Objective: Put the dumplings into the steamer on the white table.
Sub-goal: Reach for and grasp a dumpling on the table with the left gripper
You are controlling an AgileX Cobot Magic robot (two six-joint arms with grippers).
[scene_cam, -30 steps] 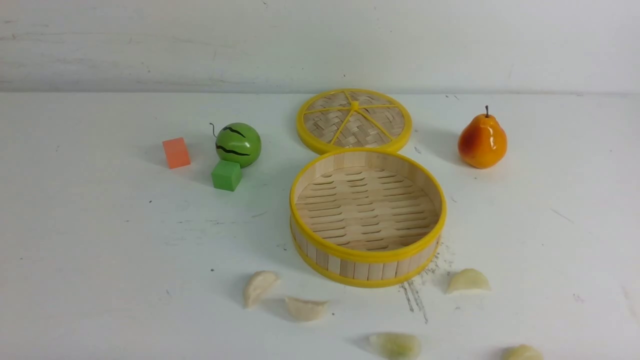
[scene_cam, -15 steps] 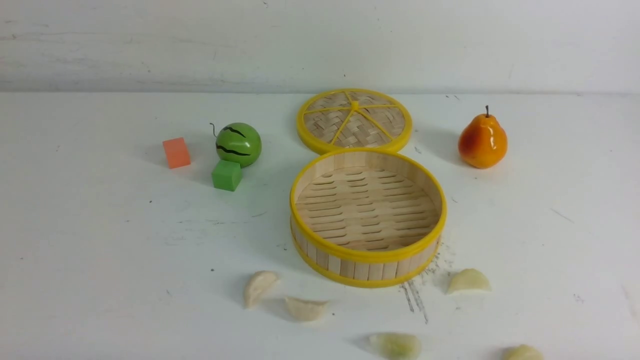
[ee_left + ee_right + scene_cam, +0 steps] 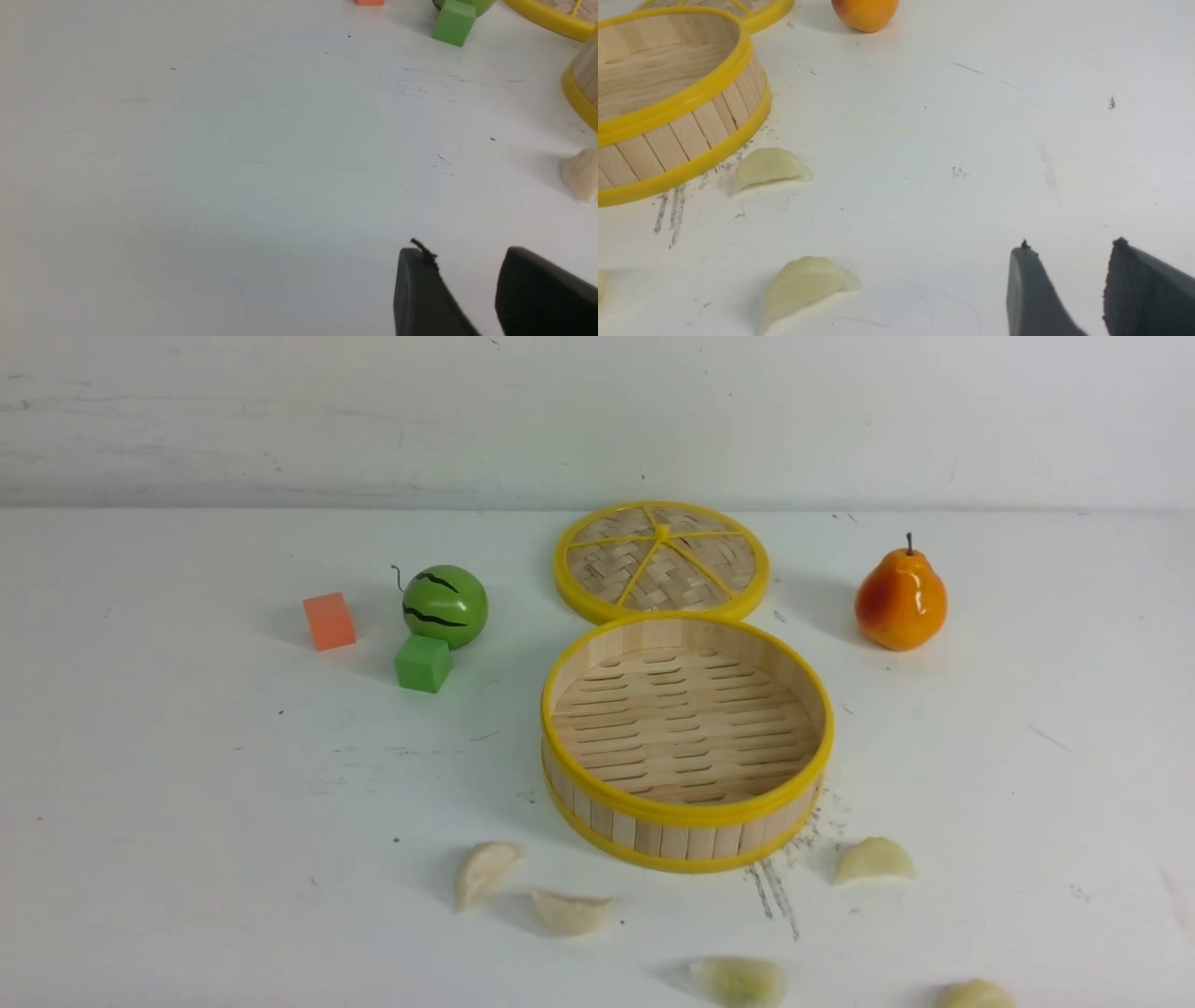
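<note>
Dumplings (image 3: 571,913): what is their position and orientation?

All five lie on the white table (image 3: 224,821), outside the steamer (image 3: 691,817). The leftmost runs obliquely; the next and the one right of the steamer lie crosswise.

State of both grippers?

Left gripper (image 3: 460,249): fingers parted, nothing between them. Right gripper (image 3: 1071,242): likewise parted and unloaded, touching no dumpling.

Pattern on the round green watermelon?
The round green watermelon has wavy black stripes; best seen in the front view.
</note>
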